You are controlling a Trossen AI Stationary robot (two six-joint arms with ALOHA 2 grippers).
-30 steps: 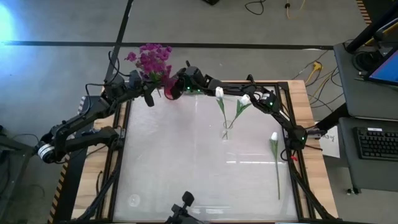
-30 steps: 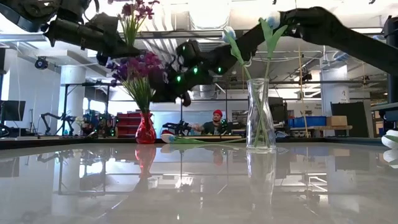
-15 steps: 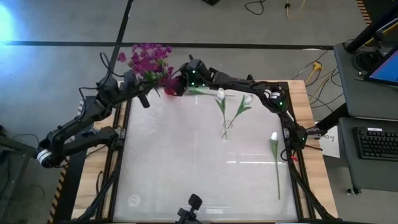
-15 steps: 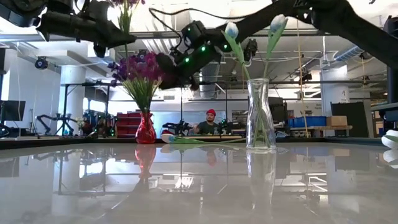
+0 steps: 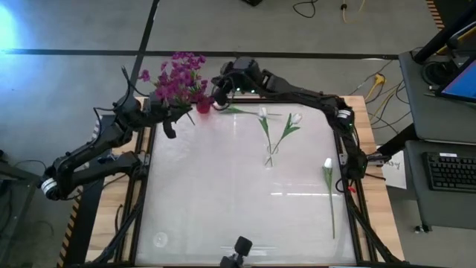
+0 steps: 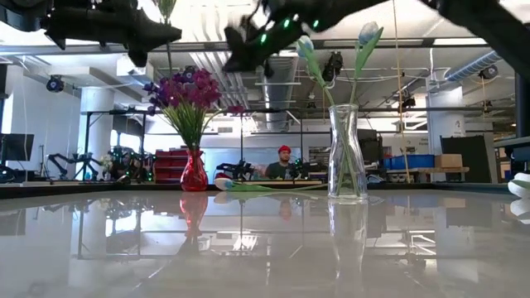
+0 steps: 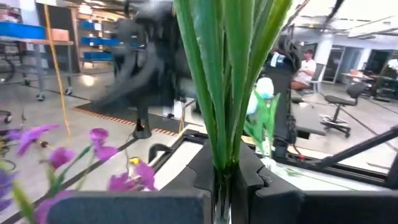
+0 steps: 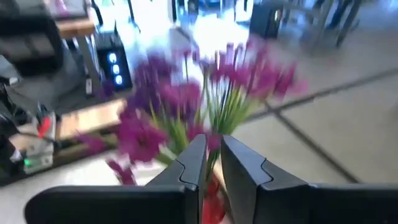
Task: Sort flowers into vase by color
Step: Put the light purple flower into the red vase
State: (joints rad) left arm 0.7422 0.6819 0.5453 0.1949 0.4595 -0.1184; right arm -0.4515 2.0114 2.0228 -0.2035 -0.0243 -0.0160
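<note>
Background person only at table level

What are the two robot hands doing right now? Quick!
Left gripper: shut on a purple flower's green stalk.
Right gripper: nearly shut, holding nothing, above the red vase.

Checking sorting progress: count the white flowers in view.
4. Two stand in the clear vase: buds at and. One lies on the table near its right edge. One more lies at the back edge, partly hidden.
</note>
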